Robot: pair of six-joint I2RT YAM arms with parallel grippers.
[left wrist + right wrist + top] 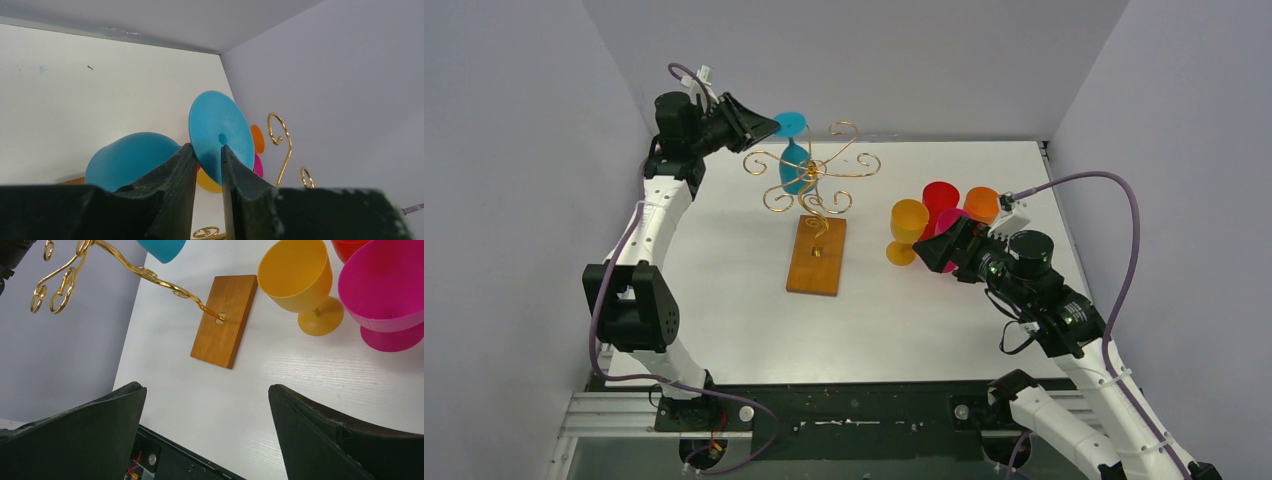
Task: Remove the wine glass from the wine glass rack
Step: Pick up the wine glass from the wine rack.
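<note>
The blue wine glass (795, 172) hangs upside down on the wine glass rack (824, 165), a gold wire stand on a wooden base (817, 256). My left gripper (773, 127) is raised at the glass's round foot (790, 123). In the left wrist view the foot (220, 122) shows as a tilted disc, its lower rim between the narrowed fingers (207, 148), which touch it on both sides, and the bowl (127, 160) lies to the left. My right gripper (926, 250) hovers at the right, open and empty (206, 388).
A yellow glass (907, 228), a red one (940, 199), an orange one (981, 203) and a magenta one (950, 226) stand upright right of the rack, close to my right gripper. Grey walls close in the table on the left, back and right.
</note>
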